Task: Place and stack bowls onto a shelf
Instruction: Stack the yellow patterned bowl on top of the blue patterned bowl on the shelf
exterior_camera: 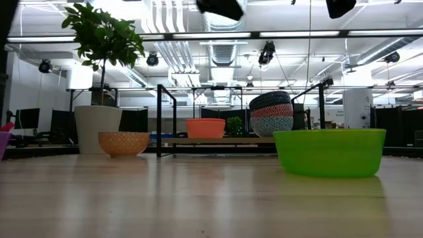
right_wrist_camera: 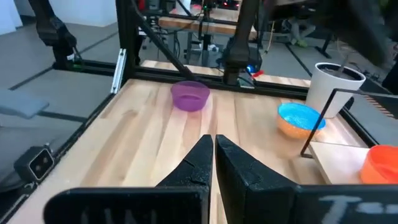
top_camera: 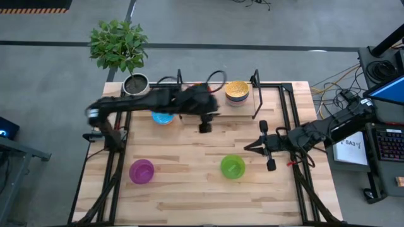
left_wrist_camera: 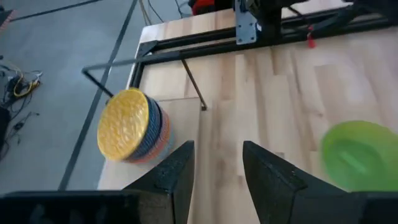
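Right now the wooden table fills the high view, and at its far edge sits the shelf, a low light-wood plank between two black wire uprights. Left arm is stretched across it, its gripper hovering above the plank's middle, fingers parted with bare wood showing between them, holding nothing. Right arm reaches in from the other side, its gripper over the open tabletop near the green bowl, fingers pressed together and empty.

On the table's far left corner, a potted plant in a white-grey pot.

Now the bowls. On the shelf's right end, a stack topped by the mustard dotted bowl, with a blue-white patterned one and others beneath; in the left wrist view that stack sits just beside the wire upright. The orange-red bowl rests alone on the plank, left of the stack in the low view. Off the shelf, just beside its left upright, the light blue bowl is nested in an orange patterned bowl. Out front, the green bowl and the purple bowl stand well apart on the tabletop.
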Motion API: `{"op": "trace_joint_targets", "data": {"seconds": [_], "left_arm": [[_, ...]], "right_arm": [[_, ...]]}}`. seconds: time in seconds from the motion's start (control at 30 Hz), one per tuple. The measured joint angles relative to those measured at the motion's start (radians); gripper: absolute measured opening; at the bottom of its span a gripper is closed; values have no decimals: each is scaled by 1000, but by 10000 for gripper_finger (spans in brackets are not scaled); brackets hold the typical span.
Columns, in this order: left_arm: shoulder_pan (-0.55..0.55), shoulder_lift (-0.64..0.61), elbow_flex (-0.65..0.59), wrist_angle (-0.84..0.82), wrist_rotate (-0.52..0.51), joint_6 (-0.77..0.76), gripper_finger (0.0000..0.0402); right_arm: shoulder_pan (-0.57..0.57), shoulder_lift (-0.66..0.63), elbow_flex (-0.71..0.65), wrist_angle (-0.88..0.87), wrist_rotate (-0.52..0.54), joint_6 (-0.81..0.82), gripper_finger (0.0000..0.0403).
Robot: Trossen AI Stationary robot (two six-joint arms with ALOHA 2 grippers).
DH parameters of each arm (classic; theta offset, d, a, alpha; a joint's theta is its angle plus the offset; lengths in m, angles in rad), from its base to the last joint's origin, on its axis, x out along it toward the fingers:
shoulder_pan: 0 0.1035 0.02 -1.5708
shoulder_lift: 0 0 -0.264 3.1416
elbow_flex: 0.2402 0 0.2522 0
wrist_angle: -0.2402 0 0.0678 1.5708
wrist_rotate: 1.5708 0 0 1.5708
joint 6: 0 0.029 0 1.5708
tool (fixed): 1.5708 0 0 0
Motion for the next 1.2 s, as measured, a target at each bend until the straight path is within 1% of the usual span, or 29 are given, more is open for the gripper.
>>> {"op": "trace_joint_targets", "data": {"seconds": [0.17, 0.23, 0.37, 0.5, 0.67, 0.83, 0.93, 1.07, 1.2], "left_arm": [[-106, -242, -381, 231, -81, -78, 119], [-147, -334, -519, 317, -93, -105, 119], [-232, -495, -731, 448, -102, -113, 119], [-301, -641, -882, 521, -97, -108, 119], [-334, -794, -984, 552, -102, -109, 119], [-333, -894, -1037, 561, -104, -110, 119], [-333, -931, -1065, 560, -103, -111, 119], [-334, -956, -1115, 572, -102, -123, 119], [-334, -962, -1162, 603, -102, -123, 119]], "right_arm": [[-31, 17, 0, 51, 13, 39, 9], [-55, 26, 0, 69, 30, 55, 9], [-134, 62, 0, 77, 52, 116, 9], [-248, 127, 0, 105, 52, 150, 9], [-429, 188, 37, 105, 52, 181, 9], [-593, 211, 78, 46, 51, 208, 9], [-679, 227, 79, 42, 53, 248, 9], [-772, 273, 79, -7, 52, 299, 9], [-805, 328, 78, -15, 54, 323, 9]]}}
